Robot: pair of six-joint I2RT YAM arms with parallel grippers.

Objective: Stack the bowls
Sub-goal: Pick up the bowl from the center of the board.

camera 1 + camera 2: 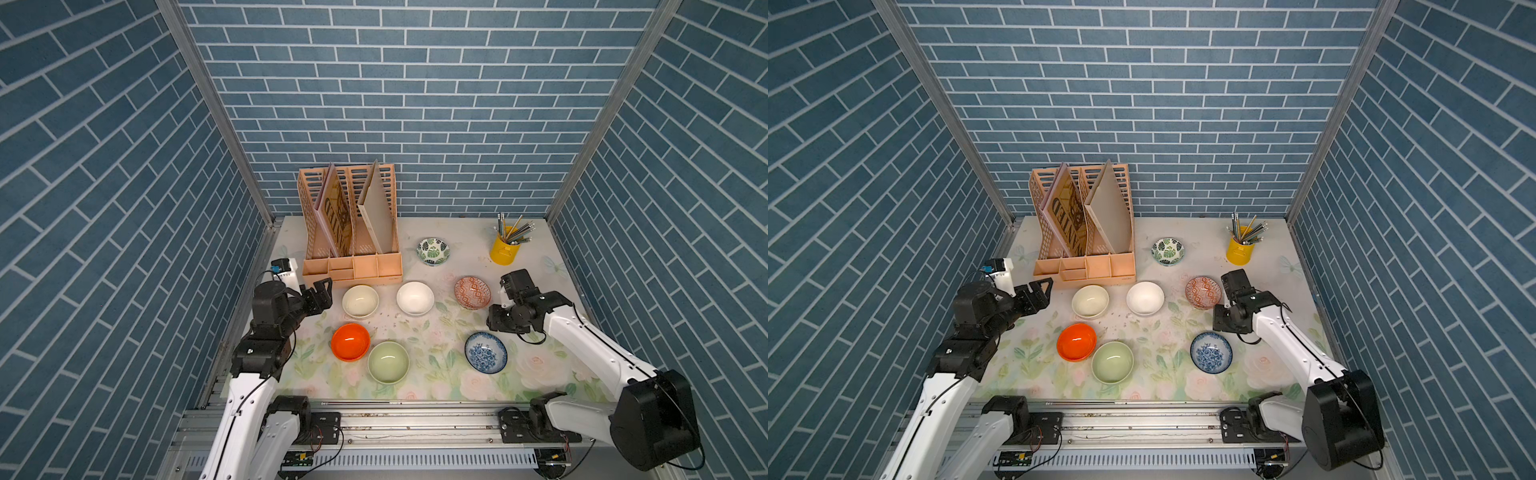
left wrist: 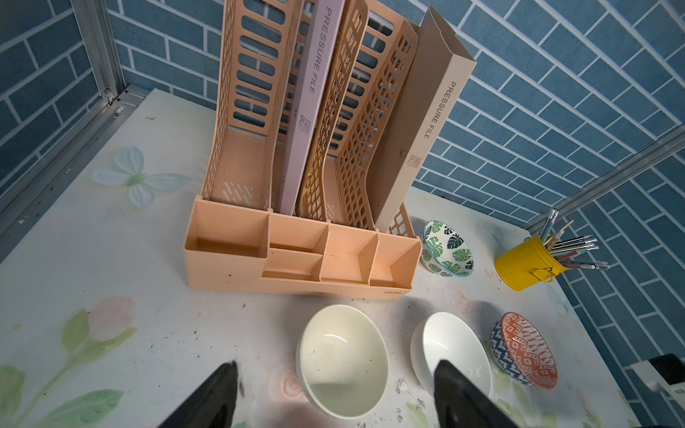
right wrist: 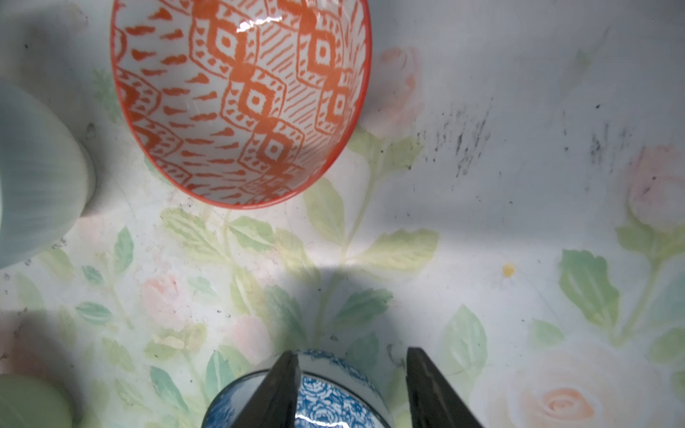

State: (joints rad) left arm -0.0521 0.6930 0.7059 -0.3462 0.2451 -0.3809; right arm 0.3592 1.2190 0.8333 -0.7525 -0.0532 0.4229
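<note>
Right now, seven bowls are spread near the peach file rack [image 1: 374,279], none stacked. Two folders [image 1: 376,212] are stood in the rack. The cream bowl [image 1: 360,301] and white bowl [image 1: 414,297] are set just in front of it. The orange bowl [image 1: 350,341] and pale green bowl [image 1: 388,361] are set farther in front. The leaf bowl [image 1: 433,251] is placed just right of it. The red-patterned bowl [image 1: 472,292] and blue flower bowl [image 1: 485,352] are farther right. Pencils [image 1: 515,230] are kept in the yellow cup [image 1: 503,251], far right. The left gripper [image 2: 335,367] is opened wide beside the cream bowl, holding nothing. The right gripper [image 3: 352,355] is held partly apart above and just behind the blue flower bowl.

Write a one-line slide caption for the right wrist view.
Right gripper nearing the blue floral bowl, orange-red patterned bowl nearby on floral tabletop.
</note>
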